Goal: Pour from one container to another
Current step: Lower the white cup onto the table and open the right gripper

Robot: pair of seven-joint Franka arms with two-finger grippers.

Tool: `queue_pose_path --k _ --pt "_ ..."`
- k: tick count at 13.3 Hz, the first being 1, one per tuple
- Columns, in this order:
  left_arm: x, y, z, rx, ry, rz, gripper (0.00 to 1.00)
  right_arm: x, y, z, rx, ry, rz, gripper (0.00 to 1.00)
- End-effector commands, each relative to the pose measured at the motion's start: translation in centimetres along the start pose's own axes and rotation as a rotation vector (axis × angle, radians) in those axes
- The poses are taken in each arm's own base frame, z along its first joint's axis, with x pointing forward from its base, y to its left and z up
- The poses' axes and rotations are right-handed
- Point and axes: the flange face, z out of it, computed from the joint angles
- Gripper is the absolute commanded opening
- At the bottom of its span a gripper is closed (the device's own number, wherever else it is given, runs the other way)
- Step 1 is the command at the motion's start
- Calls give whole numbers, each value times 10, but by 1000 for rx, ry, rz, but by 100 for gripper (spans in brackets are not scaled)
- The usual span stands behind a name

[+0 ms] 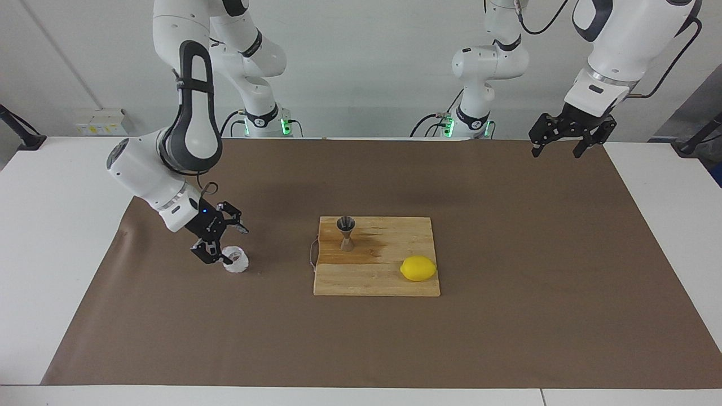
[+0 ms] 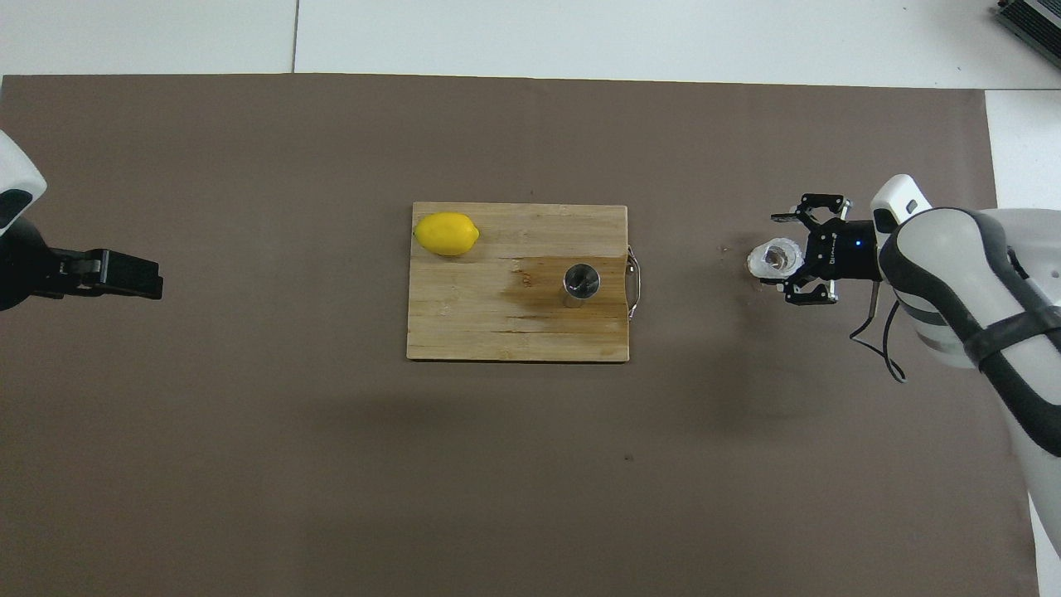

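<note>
Right gripper (image 1: 221, 243) hanging over cup (image 1: 236, 261), fingers apart; jigger (image 1: 346, 232), lemon (image 1: 418, 268) sitting on board (image 1: 389, 285); left gripper (image 1: 564, 145) waiting, fingers apart.

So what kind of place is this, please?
Most likely a robotics lab set up as a mock bar or kitchen counter: two robot arms mounted at a table covered with brown paper, and a wooden board with a jigger and a lemon.

There's the little clear, whitish cup (image 1: 236, 262) sitting upright on the brown mat toward the right arm's end, and the shiny steel hourglass jigger (image 1: 346, 233) standing upright on the wooden board (image 1: 377, 280).
</note>
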Motion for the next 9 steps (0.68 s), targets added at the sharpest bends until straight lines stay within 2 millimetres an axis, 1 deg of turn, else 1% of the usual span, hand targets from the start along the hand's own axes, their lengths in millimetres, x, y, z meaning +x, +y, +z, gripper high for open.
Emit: queue_pose_path --k 1,3,4,5,7,8,9 --pt "-8 -3 -3 17 -3 10 100 2 -9 -14 13 -90 138 100" --pt "-8 -3 -3 17 -3 10 100 1 -10 -14 0 -167 264 100" --pt "-8 -2 -3 17 -3 12 100 8 -12 -10 -5 -203 322 100" --pt "-8 -2 -3 17 -3 12 100 11 -14 -10 -22 -244 394 100" --pt "-8 -3 -3 17 -3 10 100 10 -19 -12 -51 -346 562 100" --pt "-8 -2 -3 17 -3 12 100 18 -25 -12 -69 -399 636 100" --pt "-8 -3 -3 17 -3 10 100 22 -29 -18 -100 -451 722 100"
